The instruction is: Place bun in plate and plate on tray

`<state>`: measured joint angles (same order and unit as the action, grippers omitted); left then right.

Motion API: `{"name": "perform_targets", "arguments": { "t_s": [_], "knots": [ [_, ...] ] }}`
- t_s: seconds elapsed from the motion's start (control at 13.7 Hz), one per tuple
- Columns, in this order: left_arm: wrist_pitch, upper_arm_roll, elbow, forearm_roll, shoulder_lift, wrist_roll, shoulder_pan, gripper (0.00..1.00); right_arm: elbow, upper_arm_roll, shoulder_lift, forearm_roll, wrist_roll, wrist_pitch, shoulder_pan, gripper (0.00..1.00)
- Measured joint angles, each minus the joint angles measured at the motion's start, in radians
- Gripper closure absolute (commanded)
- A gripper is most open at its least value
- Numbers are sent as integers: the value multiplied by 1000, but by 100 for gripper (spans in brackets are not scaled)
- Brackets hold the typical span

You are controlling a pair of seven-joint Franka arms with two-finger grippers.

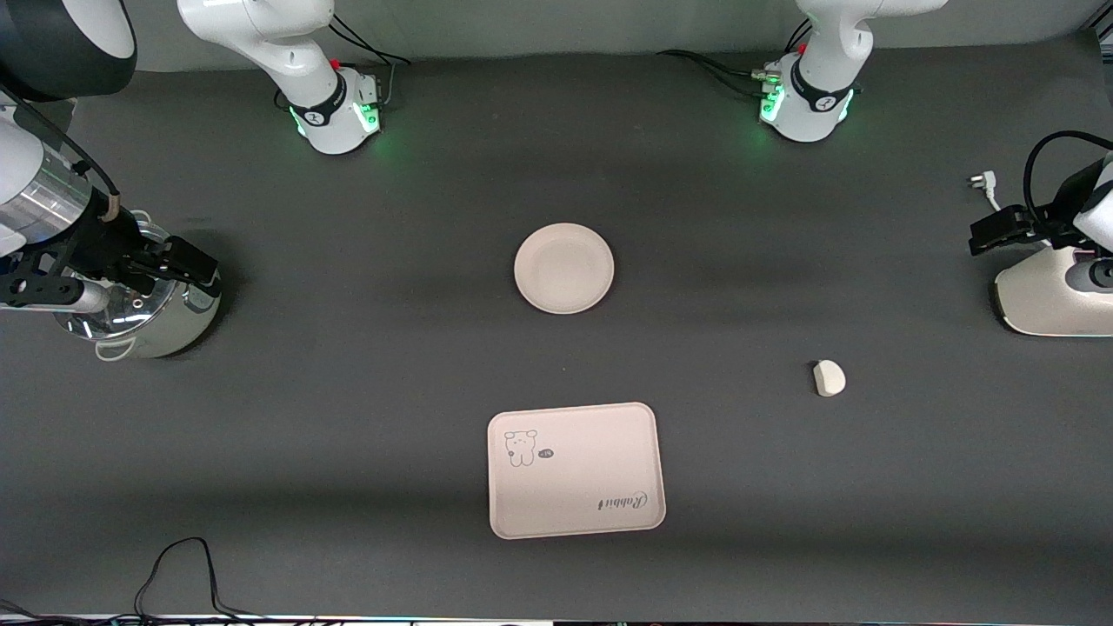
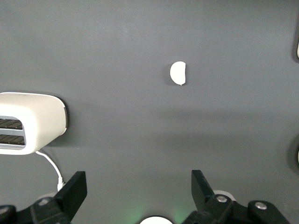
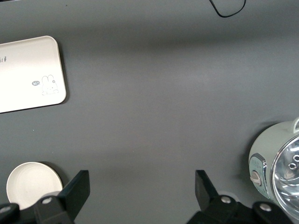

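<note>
The bun (image 1: 829,377), a small off-white lump with one flat end, lies alone on the dark grey table (image 1: 348,417), well apart from the plate (image 1: 564,268), nearer to the front camera than it and toward the left arm's end. The round cream plate sits empty at mid-table; the rectangular tray (image 1: 576,469), printed with a cartoon animal and "Rabbit" lettering, lies nearer to the front camera than the plate, apart from it, and is also bare. A white toaster (image 1: 1054,296) stands well away from the plate at the left arm's end of the table, a pale rice cooker (image 1: 143,313) with a shiny lid at the right arm's end. Black cables trail along the table's edges and around the two green-lit bases. The left gripper (image 2: 139,186) hangs over the toaster's end of the table, its fingers (image 2: 74,190) spread wide and holding nothing, the bun in sight on the cloth below. The right gripper (image 3: 142,189) hangs above the rice cooker, likewise spread wide and empty. Both arms wait at the table's ends.
</note>
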<state>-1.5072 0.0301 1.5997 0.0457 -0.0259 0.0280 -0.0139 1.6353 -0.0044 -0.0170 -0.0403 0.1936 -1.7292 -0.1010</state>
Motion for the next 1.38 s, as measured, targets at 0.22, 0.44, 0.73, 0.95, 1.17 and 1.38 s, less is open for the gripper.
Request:
{"name": "perform_targets", "arguments": {
  "t_s": [0.22, 0.44, 0.73, 0.95, 1.17, 1.38],
  "knots": [
    [1, 2, -2, 0, 0, 0, -1, 0, 0, 0, 0, 0, 0, 0, 0, 0],
    [8, 5, -2, 0, 0, 0, -1, 0, 0, 0, 0, 0, 0, 0, 0, 0],
    [13, 5, -4, 0, 0, 0, -1, 0, 0, 0, 0, 0, 0, 0, 0, 0],
    [-11, 5, -5, 0, -13, 0, -1, 0, 0, 0, 0, 0, 0, 0, 0, 0],
    [-42, 3, -36, 0, -104, -1, -7, 0, 0, 0, 0, 0, 0, 0, 0, 0],
    [-102, 0, -73, 0, -261, -1, -11, 0, 0, 0, 0, 0, 0, 0, 0, 0]
  ]
}}
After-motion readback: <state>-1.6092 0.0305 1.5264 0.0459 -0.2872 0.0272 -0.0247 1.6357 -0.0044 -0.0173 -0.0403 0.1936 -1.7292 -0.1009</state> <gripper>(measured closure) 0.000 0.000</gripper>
